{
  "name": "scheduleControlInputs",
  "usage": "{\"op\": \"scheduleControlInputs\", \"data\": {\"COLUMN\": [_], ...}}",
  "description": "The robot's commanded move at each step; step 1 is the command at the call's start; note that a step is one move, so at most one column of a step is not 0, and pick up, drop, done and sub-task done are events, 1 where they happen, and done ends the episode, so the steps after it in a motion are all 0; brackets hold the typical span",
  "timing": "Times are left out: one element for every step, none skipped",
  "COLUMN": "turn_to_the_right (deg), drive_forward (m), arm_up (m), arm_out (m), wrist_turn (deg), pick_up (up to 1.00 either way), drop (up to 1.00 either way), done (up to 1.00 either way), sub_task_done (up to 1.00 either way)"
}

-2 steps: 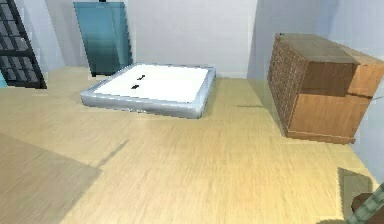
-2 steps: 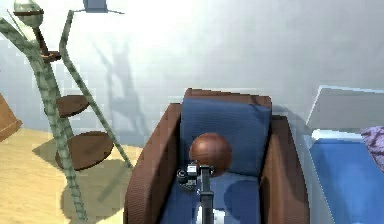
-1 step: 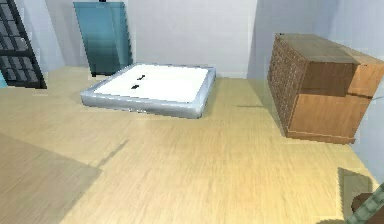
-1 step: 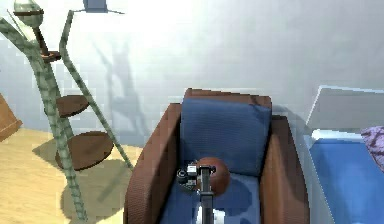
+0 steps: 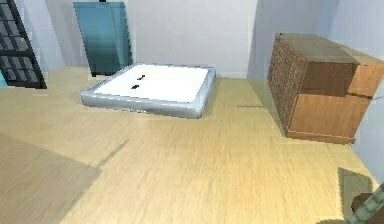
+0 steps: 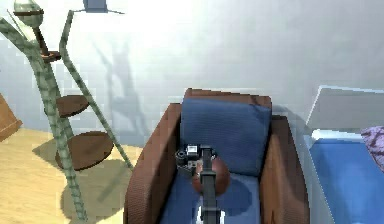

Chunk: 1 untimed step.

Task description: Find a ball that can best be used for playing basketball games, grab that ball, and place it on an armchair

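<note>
Though the pincer (image 6: 187,159) sits by a round brownish ball (image 6: 222,177) at the blue-cushioned armchair (image 6: 226,125), its hold can't be told. Open wood floor (image 5: 160,160) ahead, boxy dresser (image 5: 318,95) right.

The arm (image 6: 209,196) is a dark square bar, ending beside the dark-bodied claw (image 6: 183,159).
</note>
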Motion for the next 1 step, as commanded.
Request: {"op": "scheduleControlInputs", "data": {"turn_to_the_right": [0.0], "drive_forward": [0.00], "arm_up": [0.00], "arm_out": [-0.08], "wrist_turn": [0.0], "pick_up": [0.00], "drop": [0.00], "done": [0.00], "sub_task_done": [0.00]}}
